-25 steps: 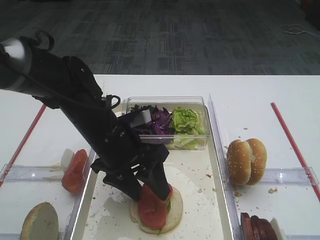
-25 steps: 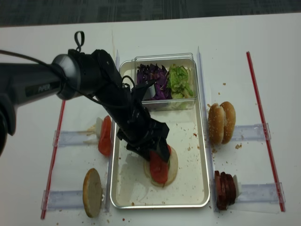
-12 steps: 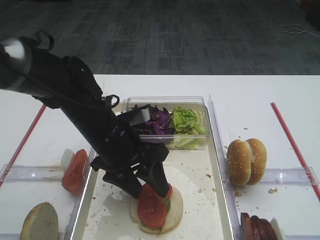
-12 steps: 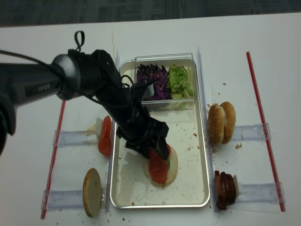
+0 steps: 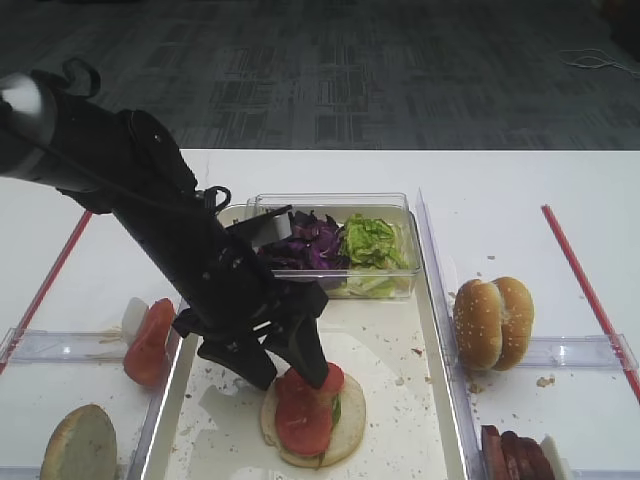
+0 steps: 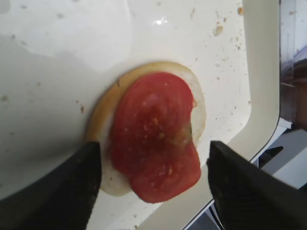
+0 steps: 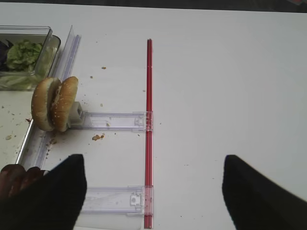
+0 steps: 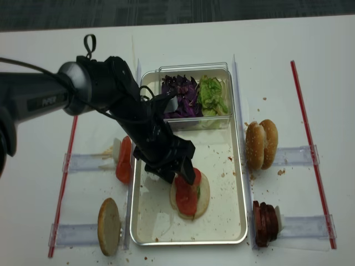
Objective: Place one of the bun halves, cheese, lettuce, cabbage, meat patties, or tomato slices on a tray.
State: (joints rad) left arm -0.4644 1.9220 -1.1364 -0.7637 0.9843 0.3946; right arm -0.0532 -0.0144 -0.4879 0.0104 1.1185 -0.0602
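Now the left gripper (image 6: 153, 182) hangs just above the tomato slice (image 6: 156, 134), fingers spread wide on either side and gripping nothing. That slice lies on a bun half (image 8: 191, 194) inside the tray (image 8: 222, 235), so the placement looks done and the release complete. Compared with a second ago, the arm has lifted and drawn back toward the left: its fingertips then overlapped the slice's upper edge, now more red shows. The right gripper (image 7: 153, 191) stands open over the table, empty.
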